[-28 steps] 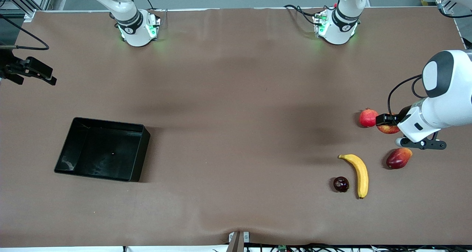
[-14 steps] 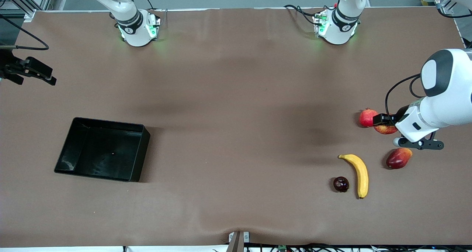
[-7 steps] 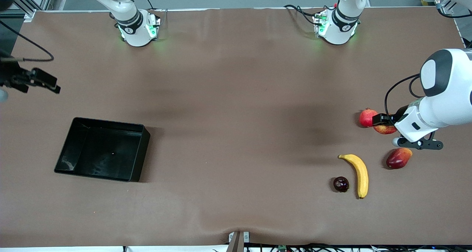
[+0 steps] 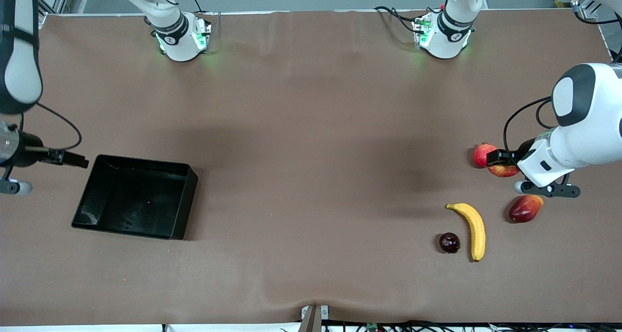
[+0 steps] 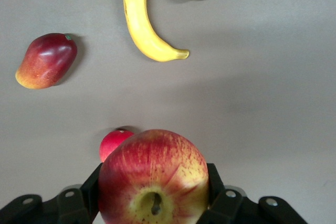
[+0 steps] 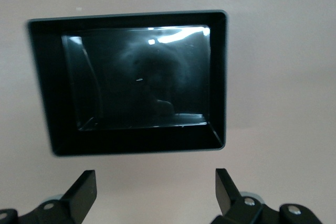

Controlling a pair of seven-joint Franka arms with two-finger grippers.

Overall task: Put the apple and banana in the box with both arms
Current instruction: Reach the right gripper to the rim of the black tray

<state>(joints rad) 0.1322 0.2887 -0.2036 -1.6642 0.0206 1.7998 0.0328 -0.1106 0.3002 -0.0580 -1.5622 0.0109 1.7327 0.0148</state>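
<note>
I had the left hand (image 5: 152, 211) clamped on the apple (image 5: 153, 178), the right hand (image 6: 152, 190) spread empty by the still-empty box (image 4: 187, 176), the banana (image 4: 474, 227) untouched on the worktop (image 4: 311, 128).

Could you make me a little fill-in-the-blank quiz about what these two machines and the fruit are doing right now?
1. The left gripper has its jaws closed on the ____.
2. The box holds ____ fruit so far.
3. The banana lies on the table beside a small dark ____ fruit.
4. The right gripper, beside the box, has its jaws ____.

Missing words: apple; no; round; open
</note>
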